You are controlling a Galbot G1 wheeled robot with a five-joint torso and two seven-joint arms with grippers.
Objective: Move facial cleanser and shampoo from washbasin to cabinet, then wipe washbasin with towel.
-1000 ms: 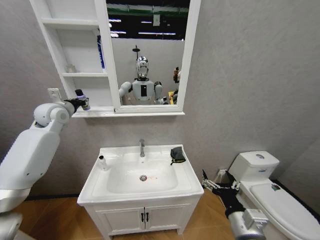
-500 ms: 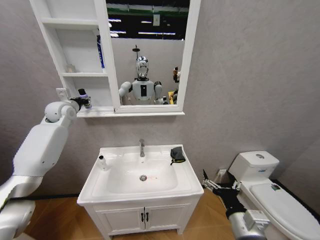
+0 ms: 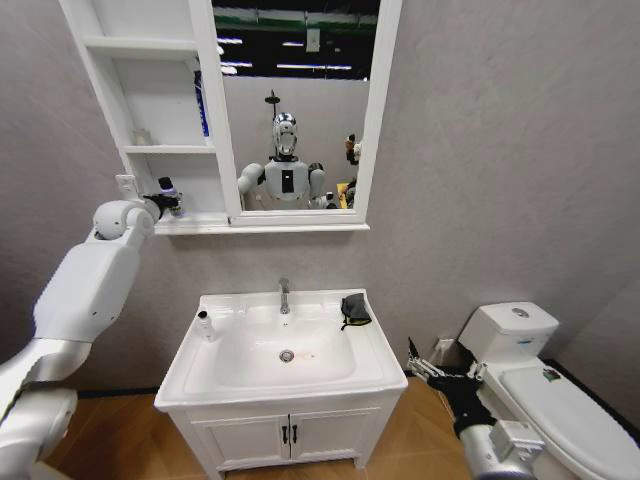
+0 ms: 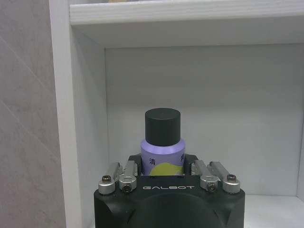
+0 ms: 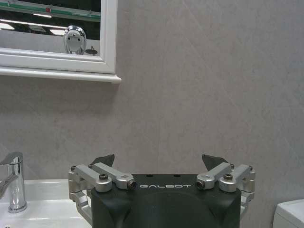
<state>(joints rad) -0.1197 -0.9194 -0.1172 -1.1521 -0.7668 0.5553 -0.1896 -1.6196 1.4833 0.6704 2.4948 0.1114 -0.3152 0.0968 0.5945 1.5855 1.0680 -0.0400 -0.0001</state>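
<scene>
**A:** Reaching up at ten o'clock in the head view, the left gripper [image 3: 170, 200] holds a purple bottle [image 3: 167, 189] at the lowest shelf of the cabinet [image 3: 150, 150]. And the basin?

**B:** The washbasin [image 3: 285, 385] sits at six o'clock, a small white bottle [image 3: 204, 324] on its left rim, the dark towel [image 3: 353, 308] on its back right corner. The right gripper [image 3: 425, 368] hangs low at four o'clock.

**A:** Left wrist view?

**B:** Fingers closed on the black-capped purple bottle [image 4: 162, 142], upright inside the shelf bay.

**A:** Right wrist view?

**B:** Fingers [image 5: 104, 160] spread wide, holding nothing; chrome tap [image 5: 14, 185] at eight o'clock
</scene>
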